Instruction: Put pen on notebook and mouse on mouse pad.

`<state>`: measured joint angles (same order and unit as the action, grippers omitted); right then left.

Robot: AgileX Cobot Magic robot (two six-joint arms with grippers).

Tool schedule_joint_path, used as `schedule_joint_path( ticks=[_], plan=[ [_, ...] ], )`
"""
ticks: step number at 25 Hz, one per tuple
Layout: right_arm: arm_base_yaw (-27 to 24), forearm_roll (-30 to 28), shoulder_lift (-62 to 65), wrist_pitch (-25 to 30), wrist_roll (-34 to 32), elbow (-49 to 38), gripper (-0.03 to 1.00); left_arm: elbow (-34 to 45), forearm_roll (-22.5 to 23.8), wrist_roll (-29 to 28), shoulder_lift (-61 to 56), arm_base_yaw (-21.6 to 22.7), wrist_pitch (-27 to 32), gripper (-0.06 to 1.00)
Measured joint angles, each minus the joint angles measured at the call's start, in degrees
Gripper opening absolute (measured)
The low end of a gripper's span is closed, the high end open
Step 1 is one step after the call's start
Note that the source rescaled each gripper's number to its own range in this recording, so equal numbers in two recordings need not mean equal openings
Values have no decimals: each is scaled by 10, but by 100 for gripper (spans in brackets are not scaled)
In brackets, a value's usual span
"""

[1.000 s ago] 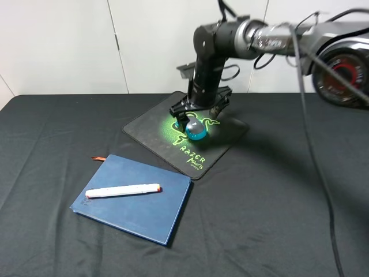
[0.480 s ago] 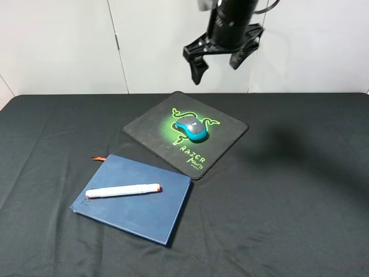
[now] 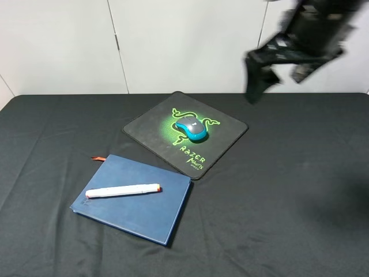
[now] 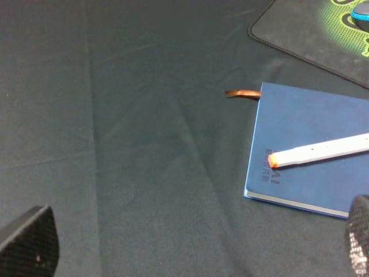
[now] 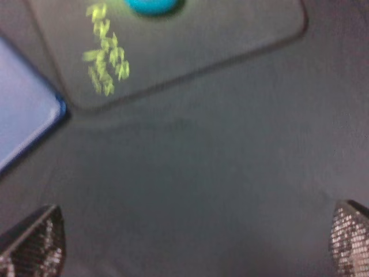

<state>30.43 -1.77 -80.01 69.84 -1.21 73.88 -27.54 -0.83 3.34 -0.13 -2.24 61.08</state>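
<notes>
On the left of the black-clothed desk [image 3: 52,133] lies the notebook [image 3: 135,202], its dark blue cover flat and its orange ribbon [image 3: 98,157] poking out at the far corner. The pen [image 3: 122,190] rests across the notebook, wholly on the cover, with an orange tip at each end. The left end effector [image 4: 190,245] hangs over bare cloth just beside the notebook with its fingers spread wide and nothing between them. Further right, behind the notebook and just clear of its corner, sits the pad [image 3: 228,135], turned at an angle, and the mouse [image 3: 193,131] lies on the green logo near the pad's middle. Far right, the right end effector [image 3: 282,72] is up in the air, blurred, fingers wide apart and empty, well away from the mouse.
</notes>
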Motion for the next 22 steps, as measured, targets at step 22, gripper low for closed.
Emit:
schedule_joint_path(
  ticks=[22],
  plan=[
    [-166, 4, 611, -53, -33, -386, 100, 0, 0, 0, 0, 0, 0, 100]
  ],
)
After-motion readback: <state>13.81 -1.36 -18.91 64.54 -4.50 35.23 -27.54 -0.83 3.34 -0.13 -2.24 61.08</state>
